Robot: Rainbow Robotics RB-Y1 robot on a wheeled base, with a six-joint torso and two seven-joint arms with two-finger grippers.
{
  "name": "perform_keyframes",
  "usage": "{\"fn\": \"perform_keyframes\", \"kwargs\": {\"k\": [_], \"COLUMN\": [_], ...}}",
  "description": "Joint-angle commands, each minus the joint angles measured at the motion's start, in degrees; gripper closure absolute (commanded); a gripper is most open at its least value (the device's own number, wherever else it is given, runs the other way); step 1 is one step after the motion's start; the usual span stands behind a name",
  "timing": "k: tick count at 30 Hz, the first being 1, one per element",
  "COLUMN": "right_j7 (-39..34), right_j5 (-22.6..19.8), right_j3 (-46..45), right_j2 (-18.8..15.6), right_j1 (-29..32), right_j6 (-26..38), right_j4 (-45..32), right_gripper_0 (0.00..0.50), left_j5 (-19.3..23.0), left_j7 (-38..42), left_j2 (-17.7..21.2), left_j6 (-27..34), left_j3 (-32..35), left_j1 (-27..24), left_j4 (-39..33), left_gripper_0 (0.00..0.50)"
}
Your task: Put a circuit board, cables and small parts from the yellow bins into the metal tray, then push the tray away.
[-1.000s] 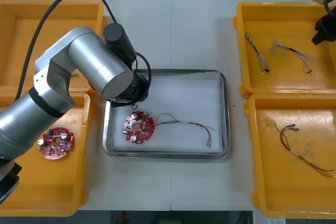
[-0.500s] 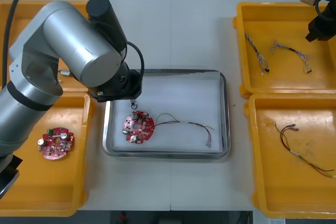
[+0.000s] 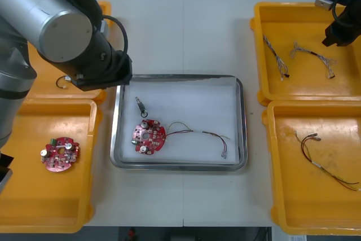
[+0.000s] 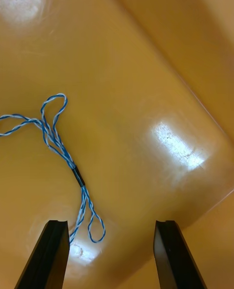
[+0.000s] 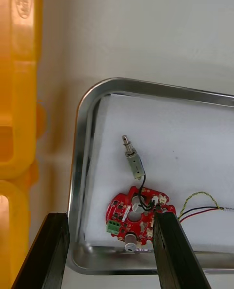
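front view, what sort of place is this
Probably an electronics assembly or kitting bench: yellow bins holding cables and a red circuit board, beside a metal tray loaded with another board.

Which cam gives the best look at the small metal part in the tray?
Left wrist view: the small metal part lies whole and close on the metal tray, beside the circuit board. Front view shows the part smaller. Right wrist view faces a yellow bin instead.
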Motion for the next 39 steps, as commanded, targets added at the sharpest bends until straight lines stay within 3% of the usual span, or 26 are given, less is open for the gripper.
{"fn": "perform_keyframes", "kwargs": {"k": [1, 15, 30, 39], "right_j7": [0.7, 0.7, 0.7, 0.7], "right_j5": [-1.2, -2.9, -4.0, -3.8], "right_j3": [-1.4, -1.3, -1.0, -0.3], "right_j2": [0.8, 1.9, 3.6, 4.3], "right_j1": [1.3, 6.1, 7.9, 8.2], "right_j6": [-1.9, -7.7, -11.1, -11.8], "right_j4": [-0.4, -0.4, -0.4, -0.4], "right_gripper_0": [0.000, 0.000, 0.000, 0.000], "left_j5": [1.3, -1.4, -5.9, -6.7], "left_j7": [-7.7, -18.1, -20.8, -16.3], "left_j2": [3.8, 5.4, 5.5, 5.5], "left_j6": [0.5, 0.1, -5.0, -6.7], "left_j3": [3.9, 8.4, 11.2, 13.6], "left_j1": [-2.9, -6.7, -8.8, -10.7], "left_j4": [1.1, 13.7, 25.4, 34.3], "left_gripper_0": [0.000, 0.000, 0.000, 0.000]}}
